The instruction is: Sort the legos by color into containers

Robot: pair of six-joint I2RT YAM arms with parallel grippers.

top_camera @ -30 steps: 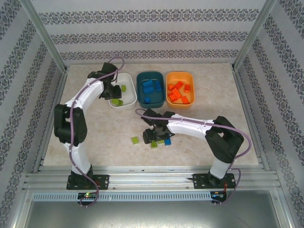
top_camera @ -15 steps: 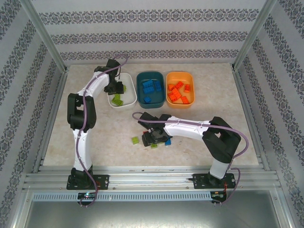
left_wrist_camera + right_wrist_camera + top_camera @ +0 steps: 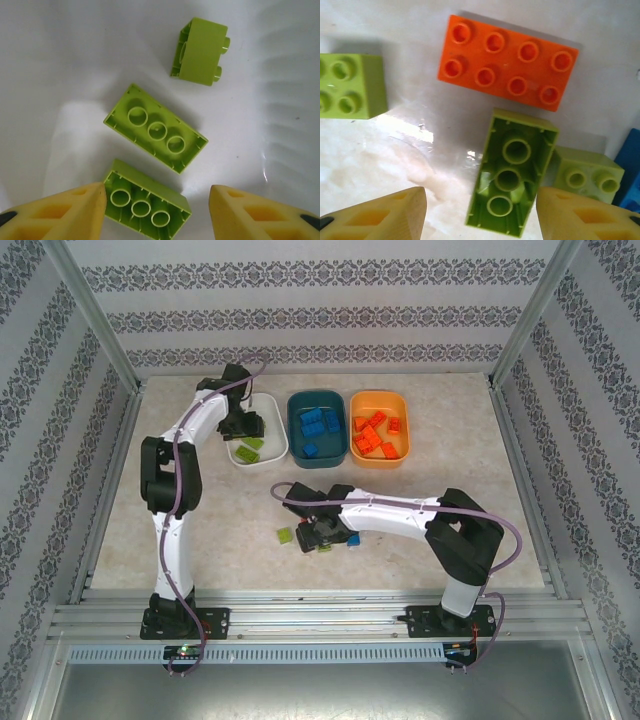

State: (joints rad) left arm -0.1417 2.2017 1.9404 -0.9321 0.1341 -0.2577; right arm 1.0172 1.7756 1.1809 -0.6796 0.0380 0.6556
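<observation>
My left gripper (image 3: 243, 430) hangs inside the white bowl (image 3: 275, 453), jaws open (image 3: 157, 210). An upside-down lime brick (image 3: 145, 202) lies loose between them against the left finger, with two more lime bricks (image 3: 155, 127) (image 3: 201, 51) beyond it. My right gripper (image 3: 322, 533) is low over the table and open (image 3: 480, 215), straddling an upside-down lime brick (image 3: 512, 172) close to the right finger. Around it lie an orange brick (image 3: 507, 62), a square lime brick (image 3: 350, 85), a small lime brick (image 3: 587, 175) and a blue brick (image 3: 630, 170).
The dark teal bowl (image 3: 291, 430) holds blue bricks and the orange bowl (image 3: 405, 430) holds orange ones, both beside the white bowl at the back. A lime brick (image 3: 286, 535) lies just left of the right gripper. Metal frame rails border the table.
The left gripper has opened and let go of a lime brick in the white bowl. The right gripper has shifted slightly left over the table bricks.
</observation>
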